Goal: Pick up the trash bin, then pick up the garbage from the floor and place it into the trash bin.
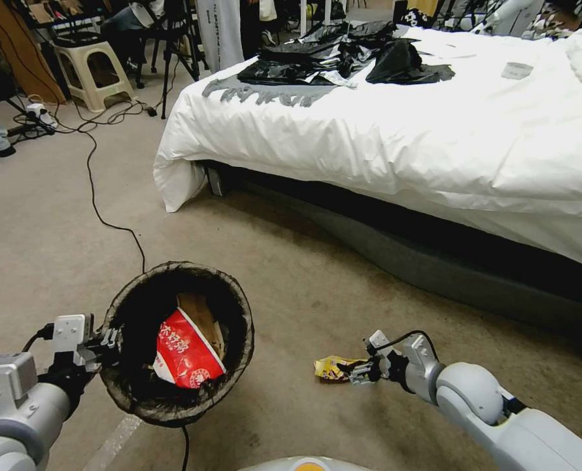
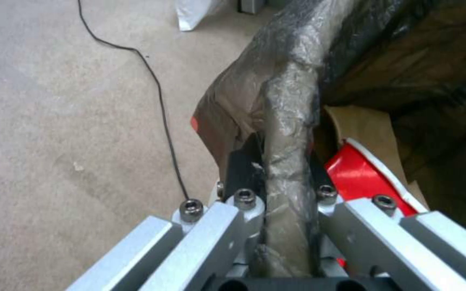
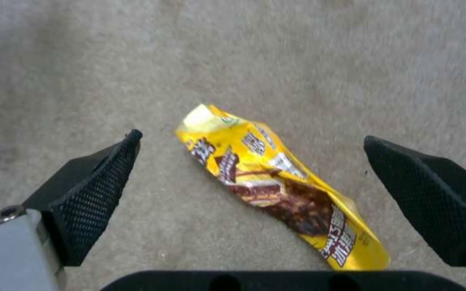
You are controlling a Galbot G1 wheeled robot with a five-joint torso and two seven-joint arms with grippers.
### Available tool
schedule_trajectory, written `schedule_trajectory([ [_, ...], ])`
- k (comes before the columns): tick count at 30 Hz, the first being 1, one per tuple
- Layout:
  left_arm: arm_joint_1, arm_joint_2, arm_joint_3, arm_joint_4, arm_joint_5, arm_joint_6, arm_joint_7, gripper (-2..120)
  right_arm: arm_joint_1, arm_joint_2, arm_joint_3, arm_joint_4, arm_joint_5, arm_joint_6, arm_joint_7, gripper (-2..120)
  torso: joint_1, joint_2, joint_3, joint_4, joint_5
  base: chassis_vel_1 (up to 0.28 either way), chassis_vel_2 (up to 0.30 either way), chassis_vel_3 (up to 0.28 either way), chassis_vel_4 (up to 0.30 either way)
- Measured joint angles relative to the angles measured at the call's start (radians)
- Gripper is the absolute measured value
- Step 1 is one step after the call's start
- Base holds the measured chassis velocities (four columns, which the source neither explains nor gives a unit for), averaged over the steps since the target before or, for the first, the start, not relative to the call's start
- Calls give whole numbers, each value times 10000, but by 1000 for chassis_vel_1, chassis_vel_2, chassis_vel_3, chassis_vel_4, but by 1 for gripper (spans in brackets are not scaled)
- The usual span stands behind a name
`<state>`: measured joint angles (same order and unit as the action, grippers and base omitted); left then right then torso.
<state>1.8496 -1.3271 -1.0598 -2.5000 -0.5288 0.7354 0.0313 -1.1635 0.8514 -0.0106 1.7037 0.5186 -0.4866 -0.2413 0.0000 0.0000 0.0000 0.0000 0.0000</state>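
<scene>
My left gripper [image 1: 111, 341] is shut on the rim of the trash bin [image 1: 134, 307], a round bin with a dark bag liner folded over its edge [image 2: 289, 121]; it is held above the carpet at lower left. Inside lie a red-and-white wrapper [image 1: 185, 354] and a tan paper bag [image 1: 201, 313]. A piece of garbage, a yellow snack packet [image 1: 332, 367], lies flat on the carpet right of the bin. My right gripper [image 1: 356, 374] is low over the packet [image 3: 276, 190], open, with one black finger [image 3: 90, 190] on each side of it and not touching it.
A bed with a white duvet [image 1: 395, 137] and black bags on top fills the right and back. A black cable [image 1: 98, 203] runs across the carpet to the bin's far side. A beige stool [image 1: 93, 69] and tripod legs stand at back left. Open carpet lies between bin and bed.
</scene>
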Motion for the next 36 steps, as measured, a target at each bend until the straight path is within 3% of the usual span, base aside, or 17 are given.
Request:
schedule_trajectory([
  [23,94,74,156,0,110,0,-7,1,1008,1240,-290,-3014,-1043,454,-290,100,0,0,0,0,0,0,0,0,0],
  [36,133,130,209,0,131,0,5,1,1187,1647,-401,-3741,-1529,800,-419,100,0,0,0,0,0,0,0,0,0],
])
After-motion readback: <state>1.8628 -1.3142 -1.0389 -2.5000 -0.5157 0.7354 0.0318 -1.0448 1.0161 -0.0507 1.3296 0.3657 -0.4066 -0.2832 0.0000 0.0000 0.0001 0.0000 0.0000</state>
